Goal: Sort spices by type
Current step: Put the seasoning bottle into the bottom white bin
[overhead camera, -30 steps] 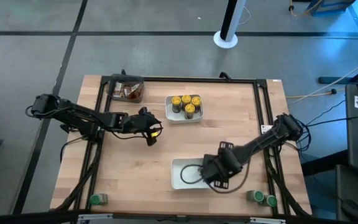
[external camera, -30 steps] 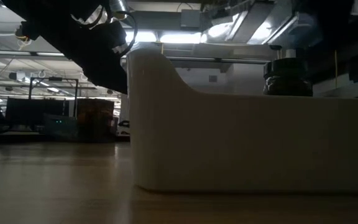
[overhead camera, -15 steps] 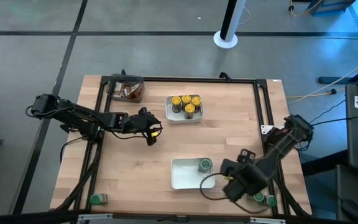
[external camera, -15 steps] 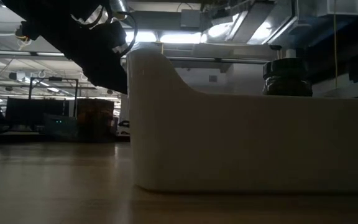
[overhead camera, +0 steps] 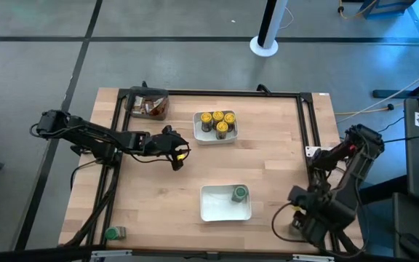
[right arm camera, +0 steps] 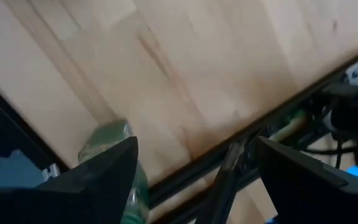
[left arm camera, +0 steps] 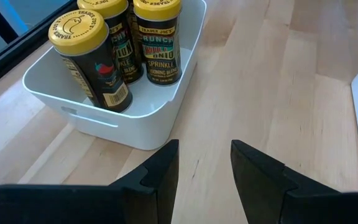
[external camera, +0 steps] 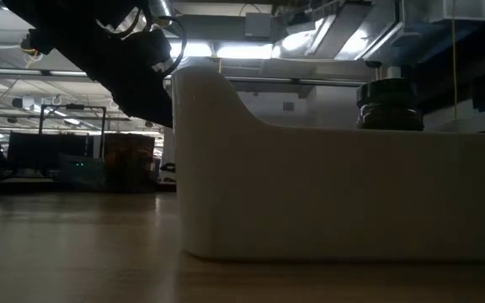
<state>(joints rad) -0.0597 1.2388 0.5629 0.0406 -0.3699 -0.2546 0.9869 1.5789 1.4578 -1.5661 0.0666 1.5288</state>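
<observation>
Care now: my right hand [right arm camera: 194, 180], fingers spread, should straddle the green-lidded round jar [right arm camera: 114, 155] squarely before squeezing.

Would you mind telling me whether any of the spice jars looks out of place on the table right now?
Yes: one green-lidded jar stands alone at the table's near left corner, far from the near white tray that already holds a green-lidded jar. The yellow-lidded jars sit together in the far tray. Nothing looks spilled or tipped.
</observation>
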